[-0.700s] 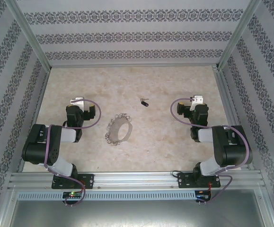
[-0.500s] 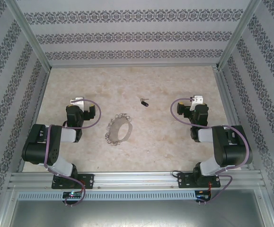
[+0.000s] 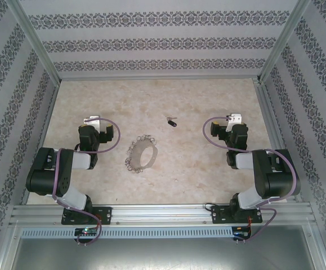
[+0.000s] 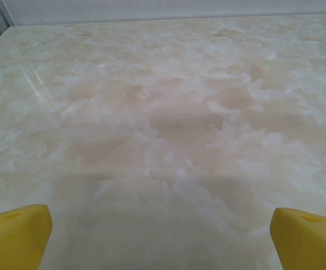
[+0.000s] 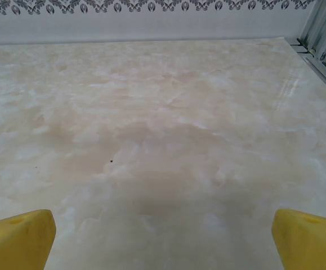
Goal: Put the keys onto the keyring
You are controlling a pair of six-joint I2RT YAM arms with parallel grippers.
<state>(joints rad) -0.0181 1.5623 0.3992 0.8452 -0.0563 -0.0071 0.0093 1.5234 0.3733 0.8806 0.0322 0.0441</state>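
The keyring, a large thin silvery loop fringed with small metal bits, lies on the marble table just left of centre. The keys, a tiny piece with a black head, lie apart from it, farther back near the middle. My left gripper sits folded back left of the keyring. In its wrist view the left gripper is open, yellow fingertips wide apart over bare table. My right gripper rests right of the keys. The right gripper is open too, with nothing between its fingertips.
Patterned walls close the table at the back and on both sides, with metal posts in the corners. An aluminium rail carrying both arm bases runs along the near edge.
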